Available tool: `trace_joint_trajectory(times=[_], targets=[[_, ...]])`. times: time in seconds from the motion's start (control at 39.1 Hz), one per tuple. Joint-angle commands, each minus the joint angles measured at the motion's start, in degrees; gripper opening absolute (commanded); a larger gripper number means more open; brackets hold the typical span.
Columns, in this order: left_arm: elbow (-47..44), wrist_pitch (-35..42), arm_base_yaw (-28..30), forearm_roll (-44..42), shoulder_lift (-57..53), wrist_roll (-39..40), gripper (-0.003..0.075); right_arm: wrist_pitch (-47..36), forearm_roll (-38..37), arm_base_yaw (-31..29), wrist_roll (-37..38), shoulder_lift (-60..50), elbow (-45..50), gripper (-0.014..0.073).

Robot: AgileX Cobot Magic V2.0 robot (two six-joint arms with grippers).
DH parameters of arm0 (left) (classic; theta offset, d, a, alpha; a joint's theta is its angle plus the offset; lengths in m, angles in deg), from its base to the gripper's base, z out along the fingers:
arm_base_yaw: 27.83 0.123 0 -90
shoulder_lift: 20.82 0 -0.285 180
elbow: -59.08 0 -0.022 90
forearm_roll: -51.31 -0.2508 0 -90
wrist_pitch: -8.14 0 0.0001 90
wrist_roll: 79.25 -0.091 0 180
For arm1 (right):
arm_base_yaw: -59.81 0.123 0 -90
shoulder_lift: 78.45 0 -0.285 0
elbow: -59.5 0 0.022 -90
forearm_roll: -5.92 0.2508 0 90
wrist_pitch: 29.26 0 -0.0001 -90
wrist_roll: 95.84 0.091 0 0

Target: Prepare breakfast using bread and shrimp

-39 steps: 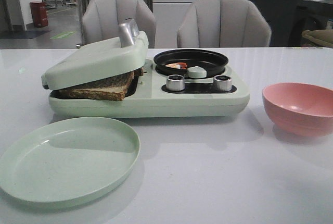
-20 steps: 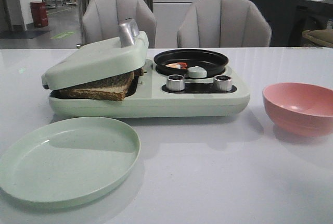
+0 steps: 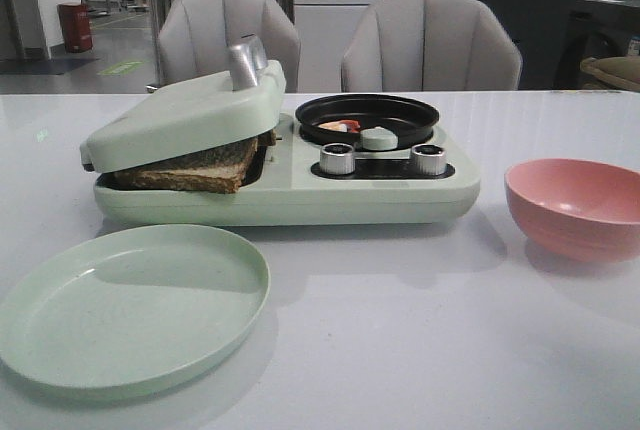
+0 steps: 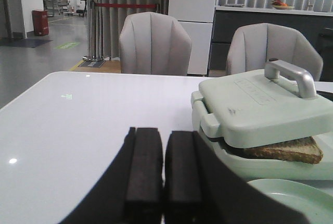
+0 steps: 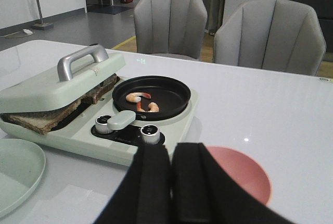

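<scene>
No change across last second — scene static, both arms idle. Left gripper [image 4: 164, 169] and right gripper [image 5: 170, 179] fingers slightly apart. Bread [image 3: 195, 170] sits under press lid [image 3: 185, 115], toasted dark; shrimp [image 5: 141, 101] in black pan [image 5: 166, 86]. You judge cooking done — plate [image 3: 130, 305] awaits.

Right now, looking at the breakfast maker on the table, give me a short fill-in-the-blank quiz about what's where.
1. The bread sits under the breakfast maker's ____, which rests tilted on it.
2. The shrimp lie in the round black ____.
3. The bowl on the robot's right side is ____ in colour.
4. The green plate holds ____.

Missing words: lid; pan; pink; nothing
</scene>
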Motion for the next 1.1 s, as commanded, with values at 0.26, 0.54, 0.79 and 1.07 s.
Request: trace_joint_trajectory(times=[0.26, 0.54, 0.79, 1.07], targets=[[-1.16, 4.73, 0.09, 0.22, -1.06, 0.73, 0.0114, -4.35, -3.37, -4.84, 1.55, -4.34, 1.26, 0.0153], [-1.16, 4.73, 0.09, 0.22, -1.06, 0.73, 0.0114, -4.82, -18.91, -12.74, 17.57, -13.07, 7.43, 0.0153], [-1.16, 4.73, 0.09, 0.22, -1.06, 0.73, 0.0114, -6.81, -20.33, -16.52, 19.50, -18.75, 13.66, 0.0153], [-1.16, 4.73, 0.09, 0.22, -0.93, 0.73, 0.0114, -11.43, -20.33, -16.52, 19.50, -18.68, 15.87, 0.0153]])
